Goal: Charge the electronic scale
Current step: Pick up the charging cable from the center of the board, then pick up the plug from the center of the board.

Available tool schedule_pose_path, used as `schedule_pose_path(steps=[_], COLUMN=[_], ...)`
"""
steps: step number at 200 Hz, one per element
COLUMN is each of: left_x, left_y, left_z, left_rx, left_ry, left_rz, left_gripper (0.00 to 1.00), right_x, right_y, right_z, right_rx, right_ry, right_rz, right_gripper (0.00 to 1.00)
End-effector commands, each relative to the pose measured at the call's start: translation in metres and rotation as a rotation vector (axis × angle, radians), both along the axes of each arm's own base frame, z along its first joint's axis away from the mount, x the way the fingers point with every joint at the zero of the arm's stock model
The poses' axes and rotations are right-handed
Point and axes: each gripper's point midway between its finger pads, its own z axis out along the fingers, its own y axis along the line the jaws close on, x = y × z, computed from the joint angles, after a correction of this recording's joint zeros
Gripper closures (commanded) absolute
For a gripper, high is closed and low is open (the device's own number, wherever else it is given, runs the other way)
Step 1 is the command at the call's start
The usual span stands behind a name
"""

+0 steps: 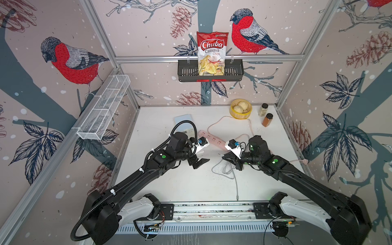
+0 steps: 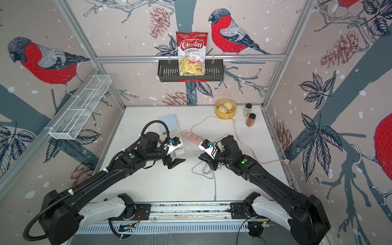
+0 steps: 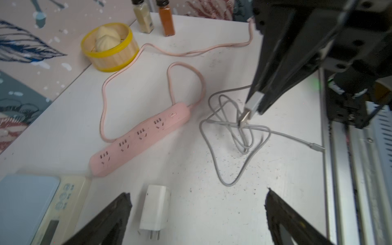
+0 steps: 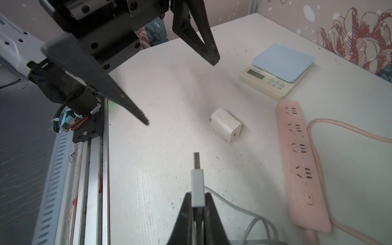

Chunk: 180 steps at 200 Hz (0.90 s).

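- In both top views I see the left gripper [image 1: 200, 163] spread wide and empty, well above the table [image 1: 169, 186]. The right gripper [image 1: 224, 157] faces it, pinching a USB plug [image 1: 219, 155].
- Top views again: the electronic scale [image 2: 168, 121] sits flat at the far left of the table, behind my left wrist, just beside one end of the pink power strip [image 2: 192, 135]. A white charger cube [image 2: 180, 152] lies near the left gripper.
- Left wrist: fingers [image 3: 114, 214] are far apart. The charger cube lies on its side between them, close to one finger, not touched. The scale's corner is just beside that finger. A grey cable [image 3: 233, 137] lies looped under the right gripper.
- Right wrist: jaws are pressed onto the plug's white housing, metal tip sticking out toward the charger cube, apart from it. The scale is beyond, display side toward me.
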Motion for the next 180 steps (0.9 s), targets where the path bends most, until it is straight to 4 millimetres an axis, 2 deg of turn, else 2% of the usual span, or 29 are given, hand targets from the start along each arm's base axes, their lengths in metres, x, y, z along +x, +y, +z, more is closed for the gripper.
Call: schedule_pose_path(steps=[1,11,23,53,76,103,139,180], left_x=[0.034,0.039,0.046,0.066,0.074,0.073,0.06,0.064], left_y=[0.014,0.018,0.023,0.04,0.042,0.041,0.038,0.038], left_z=[-0.015,-0.032,-0.043,-0.062,-0.078,-0.093,-0.101,-0.112], left_rx=[0.041,0.098,0.122,0.095,0.082,0.078,0.074,0.127], left_ry=[-0.073,-0.057,-0.027,0.045,0.097,0.142,0.163,0.138], left_rz=[0.166,0.182,0.189,0.225,0.206,0.161,0.057,0.009], left_gripper=[0.03,0.04,0.06,0.16,0.24,0.3,0.3,0.33], right_x=[0.014,0.016,0.016,0.011,0.007,0.01,0.012,0.012], right_y=[-0.001,0.0,0.002,0.004,0.003,-0.001,0.0,0.002], right_z=[-0.003,-0.006,-0.01,-0.016,-0.014,-0.01,-0.006,-0.009], right_rx=[-0.027,-0.038,-0.047,-0.02,0.008,0.01,0.014,0.011], right_ry=[-0.039,-0.043,-0.041,-0.055,-0.073,-0.103,-0.114,-0.104], right_rz=[-0.061,-0.073,-0.091,-0.135,-0.163,-0.198,-0.198,-0.189], right_gripper=[1.0,1.0,1.0,1.0,1.0,1.0,0.99,0.98])
